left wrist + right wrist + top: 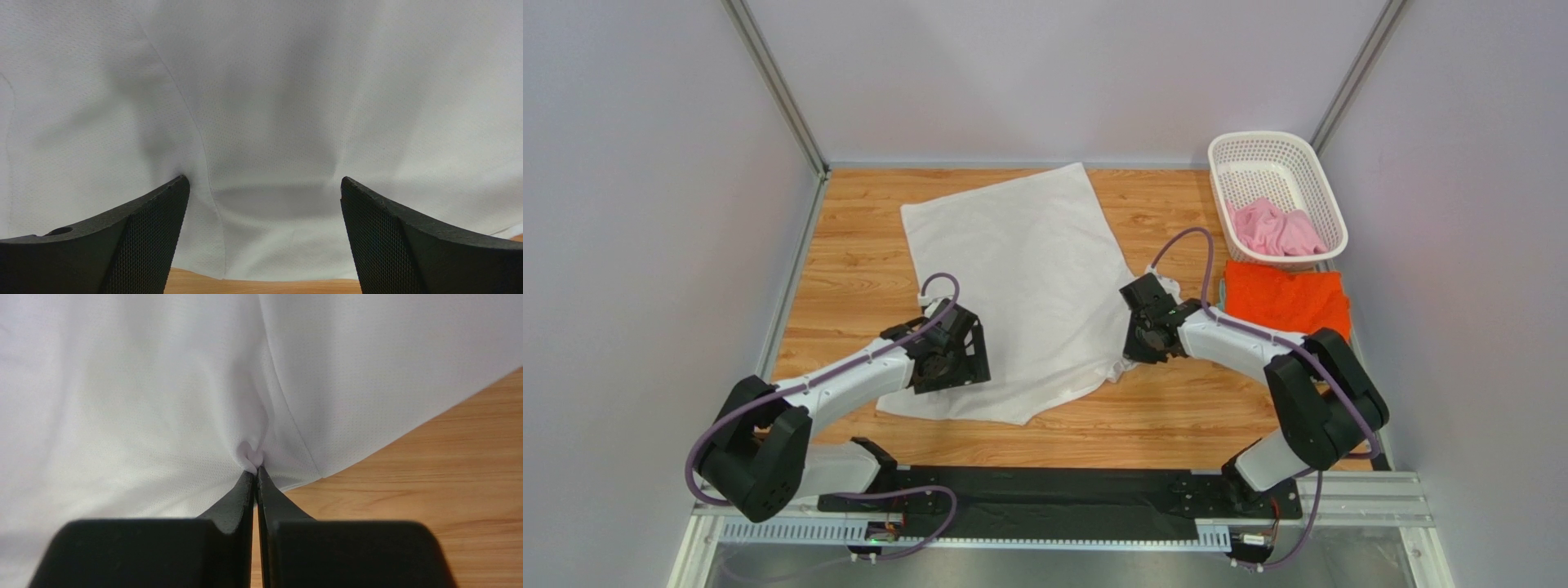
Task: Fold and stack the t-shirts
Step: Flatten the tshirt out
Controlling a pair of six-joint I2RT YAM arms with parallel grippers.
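Top external view had the white t-shirt [1026,282] spread flat across the middle of the bench [848,245], a little skewed, with a sleeve at its right edge. And there was the bite: the right gripper [1145,333] sat on that right edge. The right wrist view showed its jaws pressed together with a small pucker of white cloth pinched at the tips. It was clamped on the white t-shirt beside a seam, probably to pull that side out flat.

Across the cloth, the left gripper [952,355] was over the near-left part, jaws wide apart. Its fingers [147,226] seemed to press on the fabric with only flat cloth between them. My read: it was lined up for its own pinch, so both sides would lie evenly.

Further right, the orange t-shirt [1284,300] lay on the bench and looked folded, apparently the start of the stack. The pink t-shirt [1274,229] lay crumpled in the white basket [1225,159], not yet folded.
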